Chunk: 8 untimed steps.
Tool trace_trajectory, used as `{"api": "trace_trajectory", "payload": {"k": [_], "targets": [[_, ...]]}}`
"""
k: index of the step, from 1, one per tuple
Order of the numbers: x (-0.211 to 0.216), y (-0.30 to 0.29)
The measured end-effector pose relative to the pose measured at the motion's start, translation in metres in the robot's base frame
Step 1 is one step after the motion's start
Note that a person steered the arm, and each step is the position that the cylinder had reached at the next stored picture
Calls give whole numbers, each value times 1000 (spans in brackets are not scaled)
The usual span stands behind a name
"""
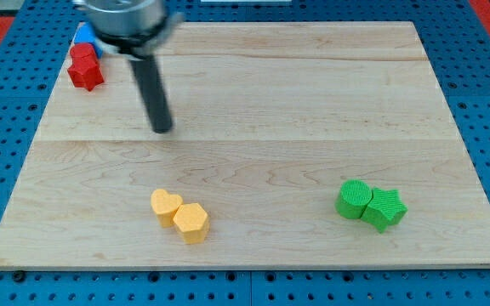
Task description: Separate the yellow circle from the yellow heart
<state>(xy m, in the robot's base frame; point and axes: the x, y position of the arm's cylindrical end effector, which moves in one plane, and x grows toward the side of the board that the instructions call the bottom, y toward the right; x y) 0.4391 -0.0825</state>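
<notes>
Approach step: my tip (pixel 162 127) sat bare, holding nothing, at 12 o'clock from touching yellow heart (pixel 165 205) & yellow circle (pixel 191 223); next needs wedging btwn them.

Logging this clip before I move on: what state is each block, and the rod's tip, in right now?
my tip: on the board, clear of every block, up and left of the yellow pair.
yellow heart: touching the yellow circle.
yellow circle: against the heart, not yet separated.
green circle: touching the green star.
green star: against the green circle.
red star: in the top-left cluster.
red block: in that cluster.
blue block: partly hidden.
</notes>
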Motion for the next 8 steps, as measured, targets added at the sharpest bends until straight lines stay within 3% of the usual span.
{"api": "trace_trajectory", "payload": {"k": [1, 2, 3, 5, 7, 8], "targets": [[77, 53], [127, 108], [152, 74], [135, -40], [101, -57], [91, -106]]}}
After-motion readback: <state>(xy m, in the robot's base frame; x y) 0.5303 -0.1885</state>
